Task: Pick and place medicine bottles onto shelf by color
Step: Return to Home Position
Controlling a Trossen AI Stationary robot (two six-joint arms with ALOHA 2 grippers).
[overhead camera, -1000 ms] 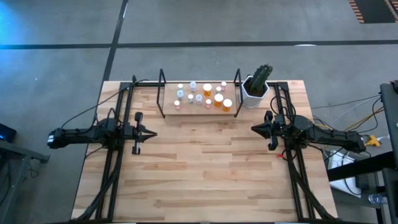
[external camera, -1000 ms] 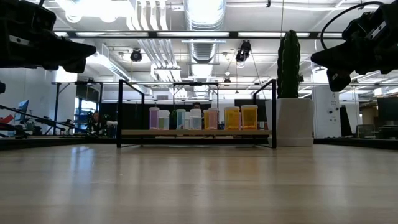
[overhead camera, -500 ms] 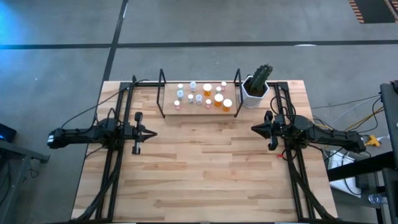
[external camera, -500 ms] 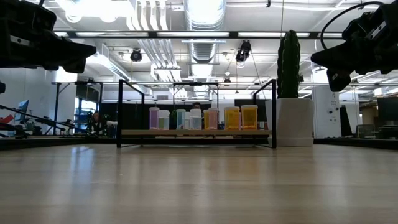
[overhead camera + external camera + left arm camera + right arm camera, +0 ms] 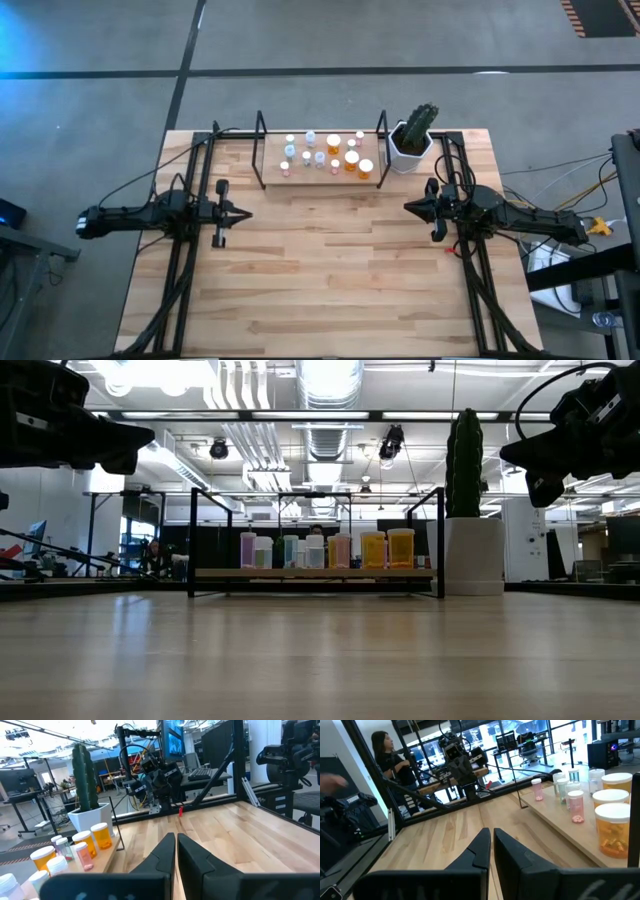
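Left hand (image 5: 238,214) and right hand (image 5: 410,207) hang over the counter (image 5: 330,290), one toward each side, well apart. Each has its fingers squeezed together, holding nothing. Farther back, the bottles (image 5: 333,142) stand on the shelf (image 5: 272,162) by the far edge, with the orange ones nearest the cactus pot (image 5: 408,152).

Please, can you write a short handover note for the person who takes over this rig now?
Left gripper: shut, empty, raised over the table's left side.
Right gripper: shut, empty, raised over the right side, not far from the cactus pot.
Medicine bottles: all that show stand on the shelf. The orange bottles are at the end by the cactus pot, the clear and pinkish ones toward the other end.
Done: sorting looks finished; no bottle shows on the tabletop.
Left: probably only parking the arms.
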